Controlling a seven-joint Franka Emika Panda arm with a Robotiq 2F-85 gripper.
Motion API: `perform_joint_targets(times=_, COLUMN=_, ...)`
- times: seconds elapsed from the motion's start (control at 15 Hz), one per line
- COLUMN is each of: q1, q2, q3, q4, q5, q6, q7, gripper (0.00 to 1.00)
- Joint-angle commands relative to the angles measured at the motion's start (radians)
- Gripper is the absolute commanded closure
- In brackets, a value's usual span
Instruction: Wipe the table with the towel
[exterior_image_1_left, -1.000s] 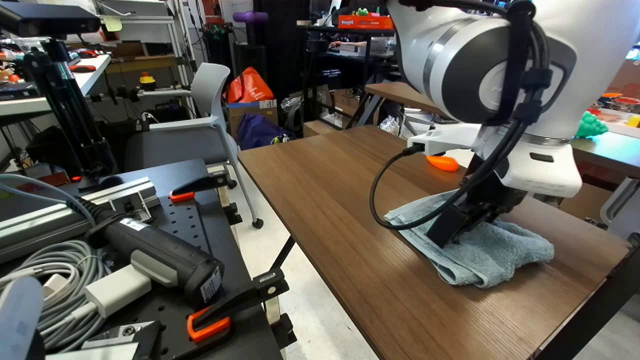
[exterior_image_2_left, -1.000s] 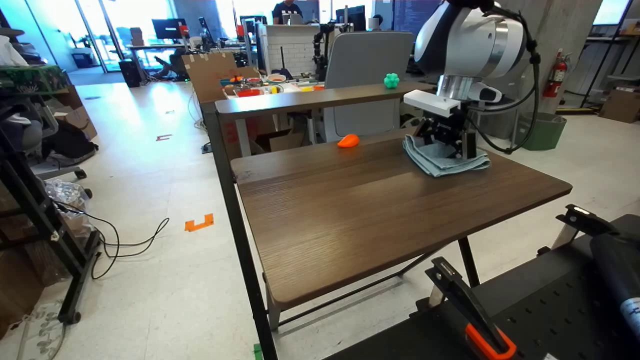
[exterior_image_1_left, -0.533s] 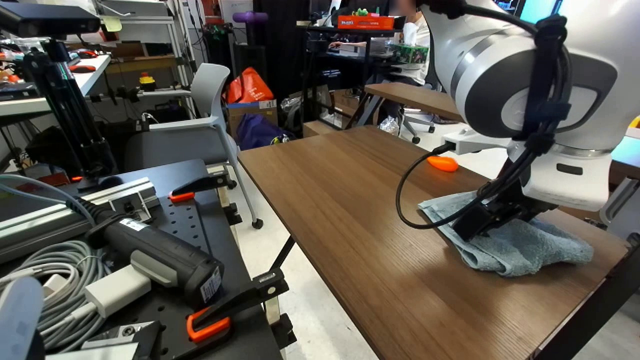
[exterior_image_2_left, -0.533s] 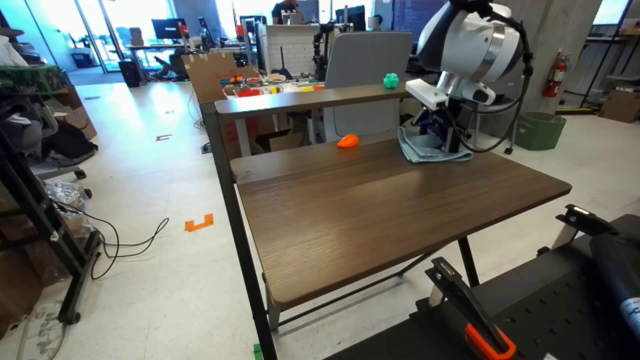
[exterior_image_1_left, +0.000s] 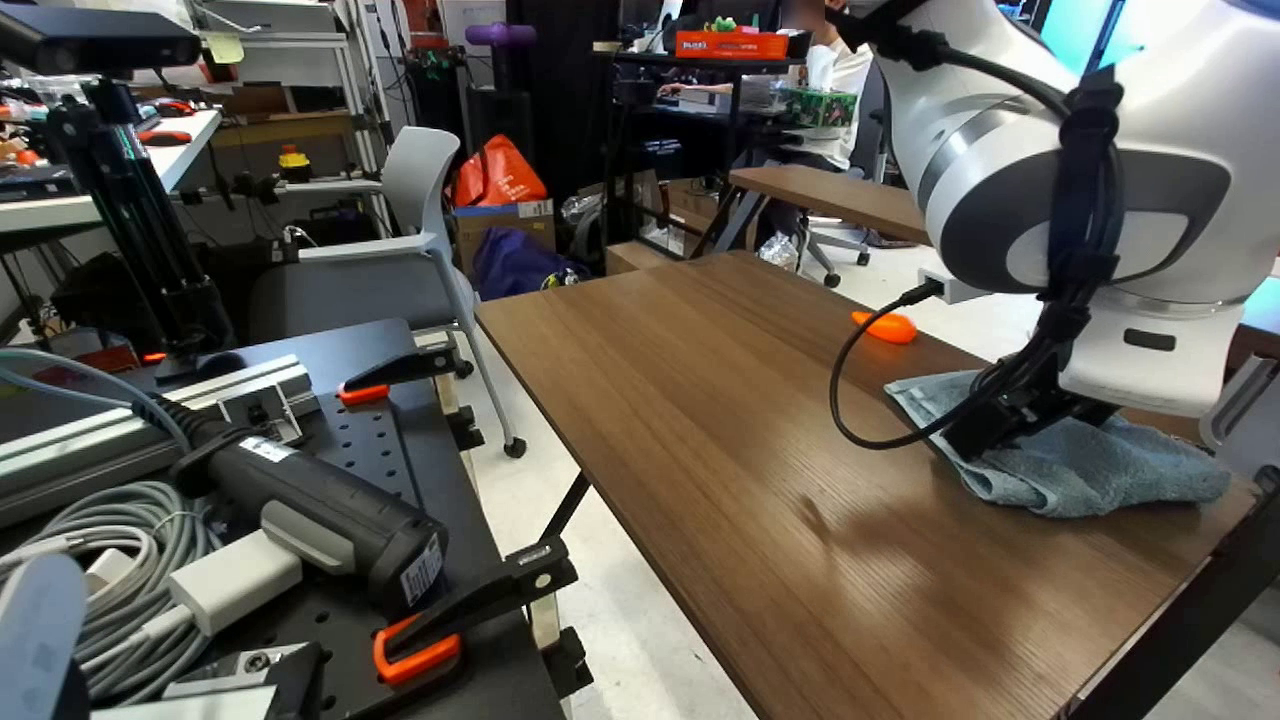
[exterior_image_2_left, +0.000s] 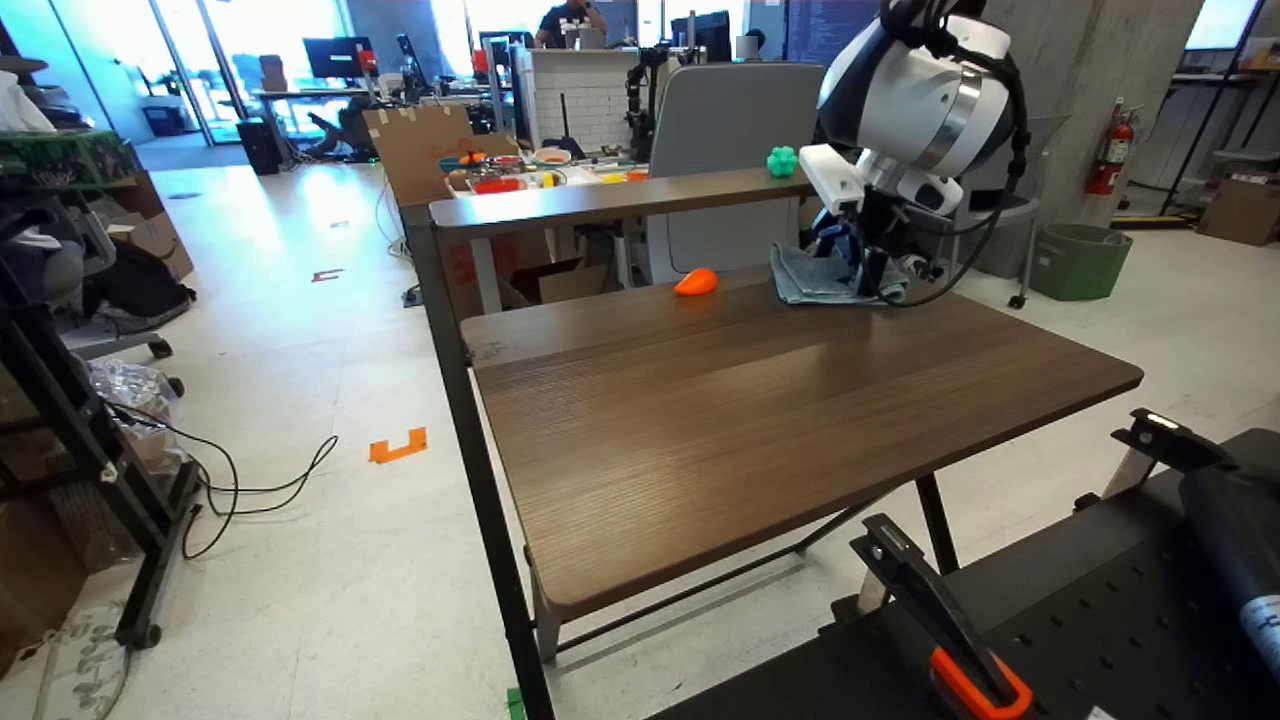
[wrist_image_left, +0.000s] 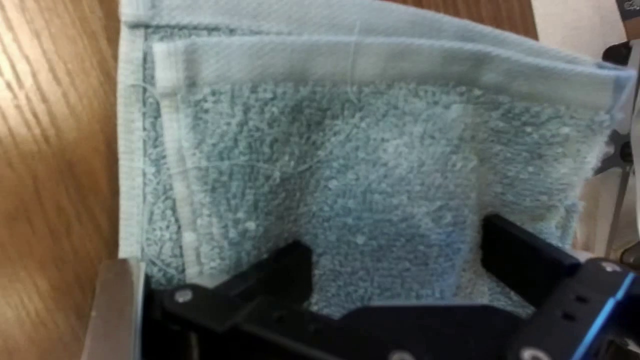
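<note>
Exterior views both show me the brown desk (exterior_image_2_left: 640, 420), its long edge facing a black workbench (exterior_image_2_left: 1080, 590) across a gap, with a broad open stretch of wood grain on that side. My white arm (exterior_image_2_left: 905, 105) reaches over the opposite side. Under it lies the towel (exterior_image_2_left: 802, 278), rumpled, by the desk's far edge in an exterior view; in the wrist view one corner covers a desk edge, so I have little room there. The fingers (wrist_image_left: 292, 272) stand wide apart, down on the towel, with cloth showing between them. A small orange object (exterior_image_2_left: 697, 282) sits near the towel, close to that far edge.
</note>
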Motion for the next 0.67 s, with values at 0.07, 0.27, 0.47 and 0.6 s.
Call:
perform_joint_targets(times=0.07, q1=-0.021, q2=0.082, q3=0.079, q4=0.076, q5=0.02, q6=0.026, q7=-0.056, gripper=0.0)
perform_joint_targets(times=0.27, q1=-0.026, q2=-0.012, q3=0.175, q4=-0.062, q5=0.031, q6=0.027, q7=-0.222, gripper=0.0)
perform_joint_targets(times=0.47, q1=-0.003, q2=-0.108, q3=0.198, q4=-0.227, q5=0.022, q6=0.01, q7=-0.336, gripper=0.0)
perform_joint_targets(times=0.6, q1=0.008, q2=-0.171, q3=0.182, q4=-0.32, q5=0.01, q6=-0.032, q7=-0.392, gripper=0.0)
